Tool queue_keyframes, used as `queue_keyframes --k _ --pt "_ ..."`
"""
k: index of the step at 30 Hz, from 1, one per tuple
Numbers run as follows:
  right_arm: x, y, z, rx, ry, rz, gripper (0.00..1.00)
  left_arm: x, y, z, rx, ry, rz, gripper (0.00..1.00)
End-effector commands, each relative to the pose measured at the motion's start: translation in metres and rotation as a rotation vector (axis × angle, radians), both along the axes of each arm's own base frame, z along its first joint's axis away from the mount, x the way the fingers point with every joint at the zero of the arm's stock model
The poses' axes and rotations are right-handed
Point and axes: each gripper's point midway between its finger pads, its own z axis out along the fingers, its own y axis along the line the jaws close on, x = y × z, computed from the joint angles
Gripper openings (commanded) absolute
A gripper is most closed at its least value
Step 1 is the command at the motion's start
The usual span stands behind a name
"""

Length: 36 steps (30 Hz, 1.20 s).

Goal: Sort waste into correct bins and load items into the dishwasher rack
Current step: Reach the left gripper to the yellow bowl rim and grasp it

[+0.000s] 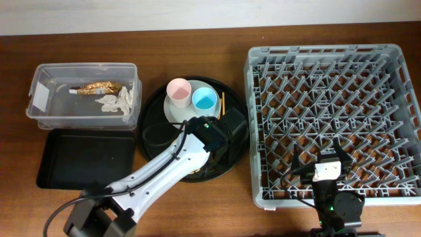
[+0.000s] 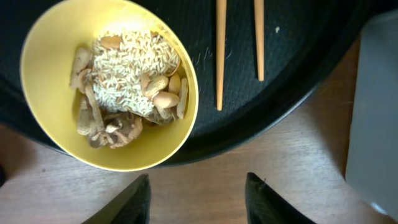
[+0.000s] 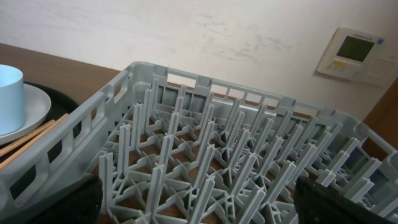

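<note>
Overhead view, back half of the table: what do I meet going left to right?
In order: clear tub → pink cup → light-blue cup → wooden chopsticks → dishwasher rack.

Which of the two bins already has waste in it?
The clear plastic tub, far left: it holds the gold wrapper and crumpled white tissue. The shallow black tray beside it looks empty.
</note>
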Motion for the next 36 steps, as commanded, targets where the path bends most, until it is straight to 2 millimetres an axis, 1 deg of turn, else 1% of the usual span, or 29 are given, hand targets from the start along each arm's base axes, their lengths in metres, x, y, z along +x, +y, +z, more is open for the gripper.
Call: queue_keyframes --k 1,2,4,9,14,16,20,22,27,28,32,36 --pt "0.000 0.002 -0.003 -0.007 0.005 0.008 0.98 0.000 -0.003 -0.015 -0.009 -0.034 -0.015 0.31" --pt "0.000 0.002 -0.003 -0.007 0.005 0.008 0.98 0.003 -0.004 -0.018 -0.017 -0.049 -0.014 0.28" --pt "0.000 0.002 -0.003 -0.007 0.005 0.008 0.98 0.006 -0.006 -0.021 -0.027 -0.065 -0.014 0.25" --pt "0.000 0.002 -0.003 -0.007 0.005 0.008 0.99 0.011 0.003 -0.024 0.020 -0.102 -0.009 0.25" --pt "0.000 0.002 -0.003 -0.007 0.005 0.008 0.98 0.018 -0.002 -0.023 0.003 -0.135 -0.007 0.23" --pt "0.000 0.002 -0.003 -0.007 0.005 0.008 0.98 0.019 -0.003 -0.025 -0.002 -0.141 -0.007 0.21" --pt "0.000 0.002 -0.003 -0.007 0.005 0.008 0.98 0.016 0.002 -0.042 0.004 -0.143 -0.007 0.20" --pt "0.000 0.002 -0.003 -0.007 0.005 0.008 0.98 0.018 0.005 -0.044 0.016 -0.161 -0.004 0.21" --pt "0.000 0.002 -0.003 -0.007 0.005 0.008 0.98 0.021 0.002 -0.044 0.004 -0.175 -0.002 0.19" --pt "0.000 0.002 -0.003 -0.007 0.005 0.008 0.98 0.022 0.001 -0.045 0.001 -0.178 -0.003 0.17" --pt "0.000 0.002 -0.003 -0.007 0.005 0.008 0.98 0.020 0.003 -0.057 -0.008 -0.186 -0.001 0.17" --pt "0.000 0.002 -0.003 -0.007 0.005 0.008 0.98 0.021 0.002 -0.058 -0.013 -0.190 -0.001 0.16"
